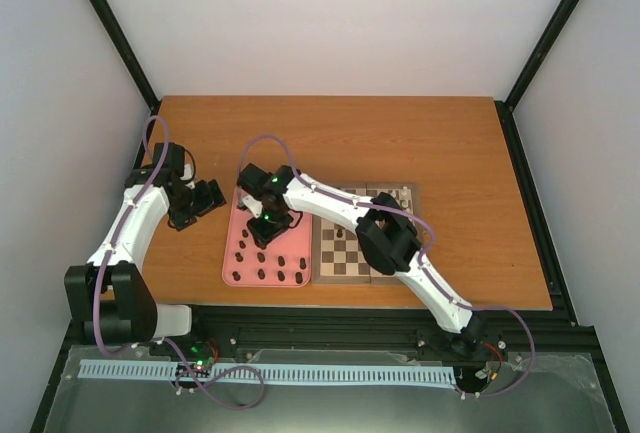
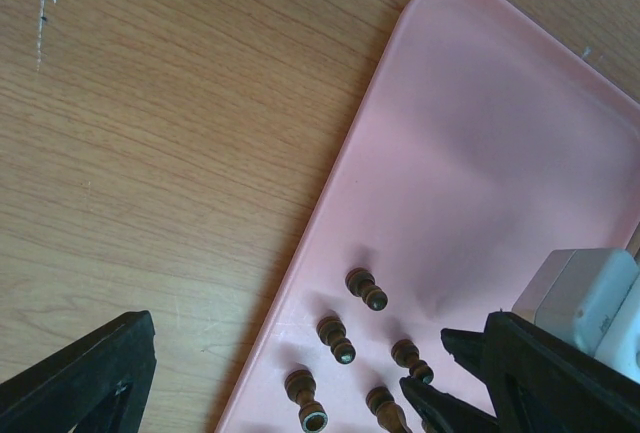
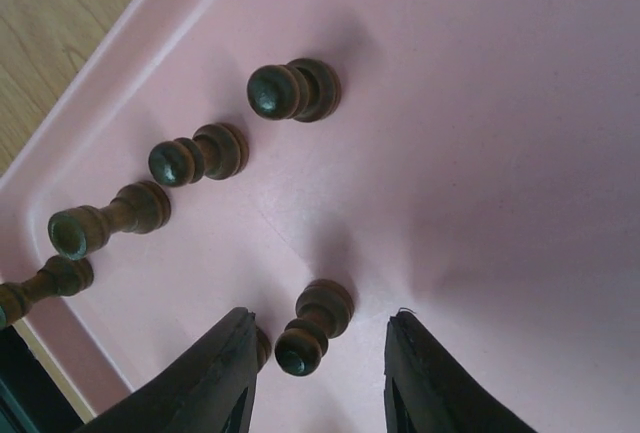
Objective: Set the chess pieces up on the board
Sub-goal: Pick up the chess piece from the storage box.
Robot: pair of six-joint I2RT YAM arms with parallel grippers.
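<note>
Several dark brown chess pieces (image 1: 281, 273) stand on a pink tray (image 1: 236, 275) left of the board (image 1: 335, 256). My right arm reaches across the board, and my right gripper (image 1: 268, 223) is low over the tray. In the right wrist view it (image 3: 320, 358) is open, its jaws on either side of one dark pawn (image 3: 316, 326) without touching it. Other dark pieces (image 3: 293, 90) stand beyond. My left gripper (image 1: 205, 198) is open and empty above the table, left of the tray. Its view (image 2: 310, 393) shows several pieces (image 2: 366, 289) near the tray's edge (image 2: 330, 213).
One dark piece stands on the board's visible squares; my right arm hides much of the board. The right arm's white housing (image 2: 585, 293) shows in the left wrist view. Bare wooden table (image 1: 400, 143) lies behind the board and tray.
</note>
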